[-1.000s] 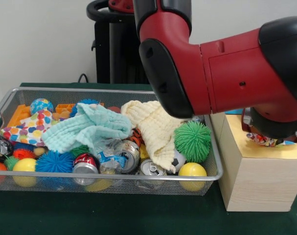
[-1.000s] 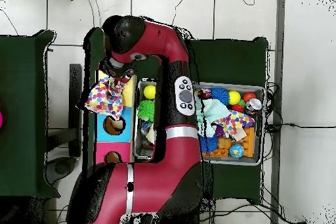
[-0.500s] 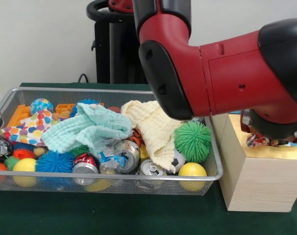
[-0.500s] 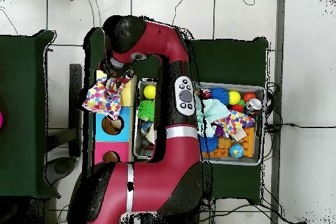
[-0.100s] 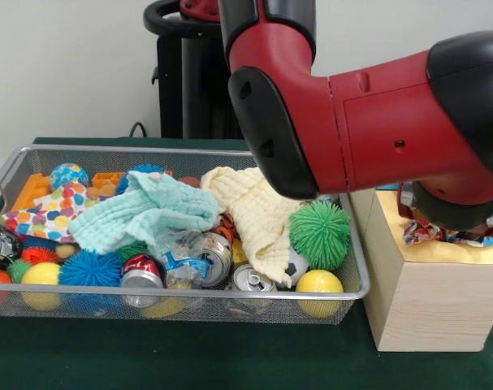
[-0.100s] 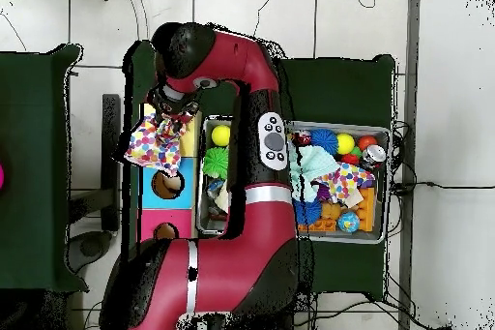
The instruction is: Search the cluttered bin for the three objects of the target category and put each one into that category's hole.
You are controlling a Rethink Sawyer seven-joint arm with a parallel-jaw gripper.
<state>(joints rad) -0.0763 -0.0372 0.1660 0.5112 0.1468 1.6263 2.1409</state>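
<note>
Cloth delivery under way at the box, three more apparently left in the bin

I had the gripper (image 6: 174,113) over the yellow end of the wooden box (image 5: 421,296), closed on a polka-dot cloth (image 6: 155,142) that draped across the box top and had not gone down a hole; I could not see the yellow hole itself under it. I judged this first item undelivered. In the wire bin (image 5: 181,294) a mint cloth (image 5: 144,211), a cream cloth (image 5: 254,215) and a second dotted cloth (image 5: 47,213) lay on the cans and balls, so I reckoned most of the task remained
</note>
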